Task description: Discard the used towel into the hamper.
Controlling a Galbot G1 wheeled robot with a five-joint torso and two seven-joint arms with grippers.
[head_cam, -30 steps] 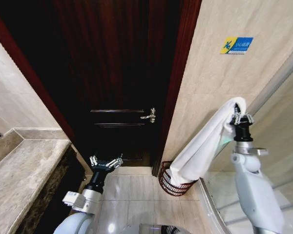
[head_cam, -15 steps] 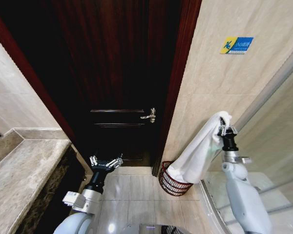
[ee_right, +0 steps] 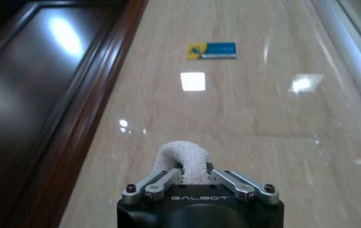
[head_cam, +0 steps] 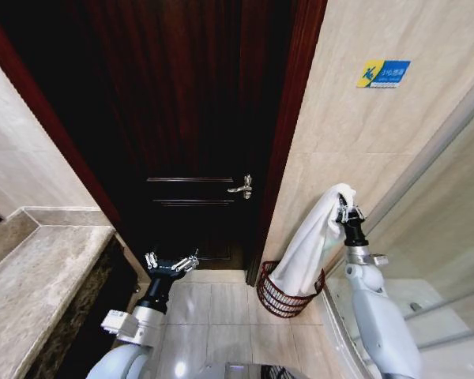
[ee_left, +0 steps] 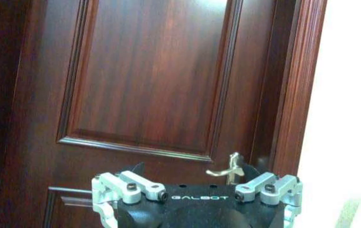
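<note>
Above wicker hamper (head_cam: 288,294), nubby towel (head_cam: 310,242) (pinched)

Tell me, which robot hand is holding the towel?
The right gripper, raised beside the wall, is pinching the white towel that hangs into the hamper. The left gripper is open and holds nothing.

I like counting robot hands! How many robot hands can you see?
2. The left gripper hangs open low in front of the dark wooden door. The right gripper is raised by the beige tiled wall, shut on the white fluffy towel.
</note>
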